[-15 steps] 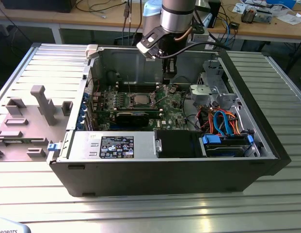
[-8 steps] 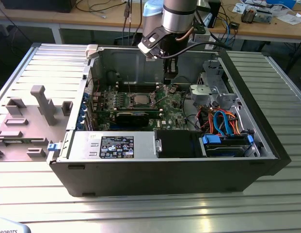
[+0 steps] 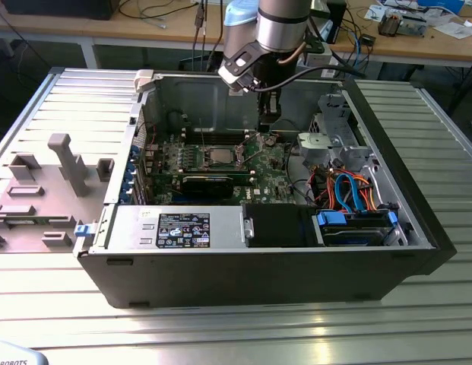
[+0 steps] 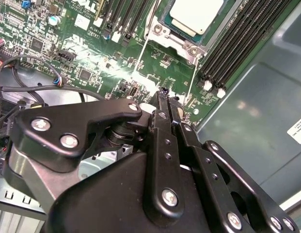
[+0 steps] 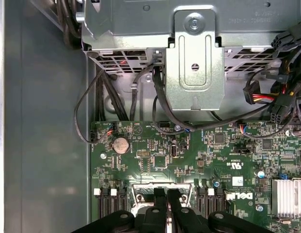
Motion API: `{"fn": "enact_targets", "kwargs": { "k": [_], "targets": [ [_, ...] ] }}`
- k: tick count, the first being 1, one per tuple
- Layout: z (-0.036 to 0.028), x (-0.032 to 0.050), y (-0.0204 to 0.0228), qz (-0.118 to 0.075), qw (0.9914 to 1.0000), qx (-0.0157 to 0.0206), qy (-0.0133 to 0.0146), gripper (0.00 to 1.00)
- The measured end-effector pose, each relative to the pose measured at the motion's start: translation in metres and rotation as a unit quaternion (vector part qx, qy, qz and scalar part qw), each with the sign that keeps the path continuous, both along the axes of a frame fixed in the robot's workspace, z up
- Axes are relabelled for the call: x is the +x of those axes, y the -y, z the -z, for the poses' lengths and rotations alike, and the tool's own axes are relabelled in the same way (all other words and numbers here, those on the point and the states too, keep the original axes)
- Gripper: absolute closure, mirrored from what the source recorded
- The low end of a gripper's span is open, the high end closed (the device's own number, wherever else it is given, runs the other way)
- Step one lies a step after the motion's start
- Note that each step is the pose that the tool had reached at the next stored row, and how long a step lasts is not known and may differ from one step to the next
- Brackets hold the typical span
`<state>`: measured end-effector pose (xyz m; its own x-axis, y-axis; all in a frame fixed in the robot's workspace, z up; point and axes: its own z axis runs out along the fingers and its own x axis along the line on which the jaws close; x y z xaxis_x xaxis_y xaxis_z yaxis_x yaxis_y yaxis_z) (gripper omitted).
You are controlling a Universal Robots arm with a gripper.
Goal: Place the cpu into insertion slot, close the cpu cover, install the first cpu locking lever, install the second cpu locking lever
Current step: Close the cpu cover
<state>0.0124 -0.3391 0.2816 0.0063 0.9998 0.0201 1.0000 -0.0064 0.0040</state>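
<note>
The cpu lies flat with its silver top up in the socket on the green motherboard; the cpu is also visible in the exterior view. It hides the insertion slot beneath it. The cpu cover stands open as a silver frame at the socket's edge. The two thin bars running out from the socket over the board are the cover's sides; whether the levers are latched I cannot tell. My gripper hovers nearly shut just above the board, seemingly holding the cover's free edge beside the socket.
Black memory slots flank the socket. A metal drive cage with black cables stands beyond the board's edge. A coin battery and a heatsink sit on the board. Case walls enclose everything; a grey fixture lies at the exterior view's left.
</note>
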Motion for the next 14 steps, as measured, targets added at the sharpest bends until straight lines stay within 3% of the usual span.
{"fn": "enact_targets", "kwargs": {
  "k": [14],
  "targets": [
    [0.0001,0.0039,0.0,0.0,1.0,0.0,0.0,0.84]
  ]
}}
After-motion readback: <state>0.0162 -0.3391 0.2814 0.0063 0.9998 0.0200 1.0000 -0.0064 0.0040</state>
